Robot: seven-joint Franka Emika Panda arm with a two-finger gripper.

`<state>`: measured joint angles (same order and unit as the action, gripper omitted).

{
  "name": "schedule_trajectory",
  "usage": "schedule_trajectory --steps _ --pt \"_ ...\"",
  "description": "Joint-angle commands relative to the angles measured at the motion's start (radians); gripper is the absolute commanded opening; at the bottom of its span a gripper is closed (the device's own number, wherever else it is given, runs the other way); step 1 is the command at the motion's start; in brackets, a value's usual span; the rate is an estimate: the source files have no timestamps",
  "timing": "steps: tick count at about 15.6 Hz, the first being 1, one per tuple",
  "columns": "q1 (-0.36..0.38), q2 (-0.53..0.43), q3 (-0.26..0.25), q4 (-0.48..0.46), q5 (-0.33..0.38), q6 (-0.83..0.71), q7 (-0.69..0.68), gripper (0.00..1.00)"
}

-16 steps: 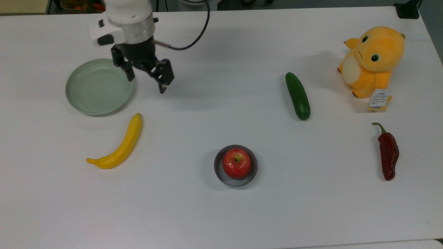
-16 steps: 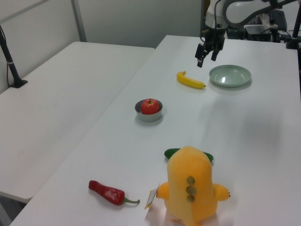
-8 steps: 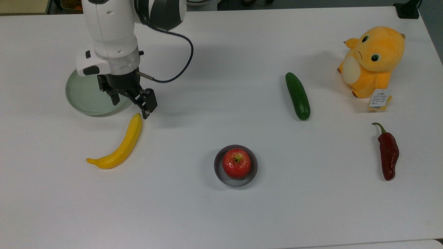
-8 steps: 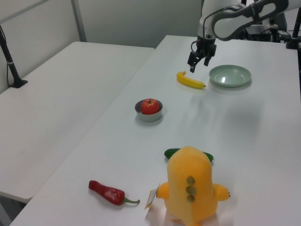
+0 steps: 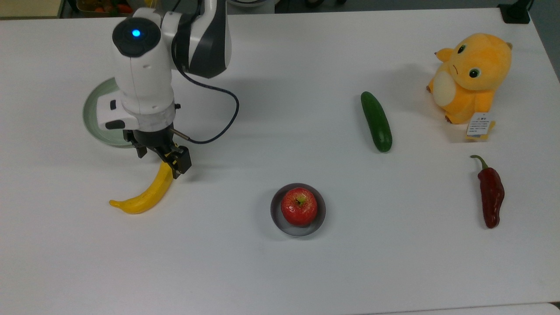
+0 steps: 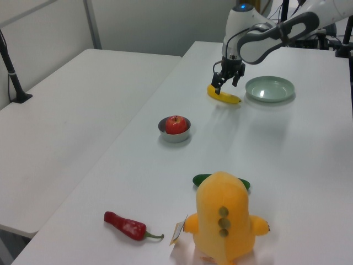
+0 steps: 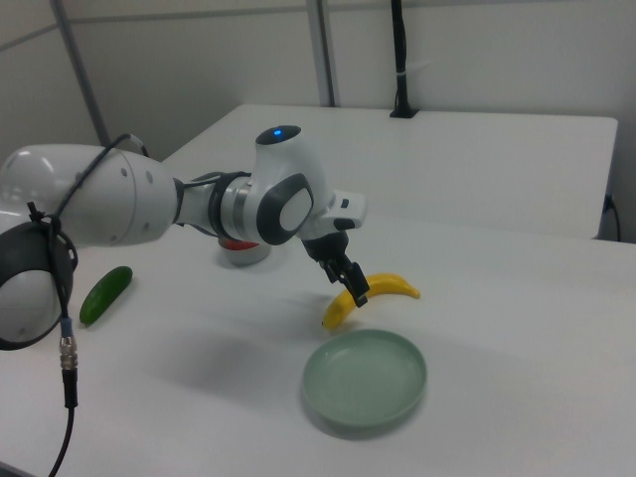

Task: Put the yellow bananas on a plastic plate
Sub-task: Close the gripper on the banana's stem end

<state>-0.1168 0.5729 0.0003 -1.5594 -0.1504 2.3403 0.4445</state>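
Spread apart, the jaws of the gripper [image 5: 160, 159] hang over the upper end of the yellow banana [image 5: 146, 196], one finger on each side of it in the top view, holding nothing. That banana lies on the white table [image 5: 280, 271], just below the pale green plastic plate [image 5: 94, 124], whose right half sits under the arm. To the banana's right sits a red apple [image 5: 299, 206] in a small grey dish [image 5: 319, 221]. Farther right lie a dark green cucumber [image 5: 376, 121], a dark red chilli pepper [image 5: 491, 194] and an orange plush toy [image 5: 472, 76].
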Motion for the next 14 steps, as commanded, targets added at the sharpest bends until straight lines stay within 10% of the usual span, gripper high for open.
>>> schedule_trajectory --steps 1,3,6,14 --pt "0.002 0.065 0.003 0.065 -0.04 0.007 0.048 1.0" --pt "0.005 0.074 0.003 0.067 -0.046 0.007 0.057 0.93" --pt "0.003 0.076 0.003 0.068 -0.058 0.014 0.085 0.22" --pt "0.002 0.076 0.004 0.067 -0.06 0.051 0.085 0.12"
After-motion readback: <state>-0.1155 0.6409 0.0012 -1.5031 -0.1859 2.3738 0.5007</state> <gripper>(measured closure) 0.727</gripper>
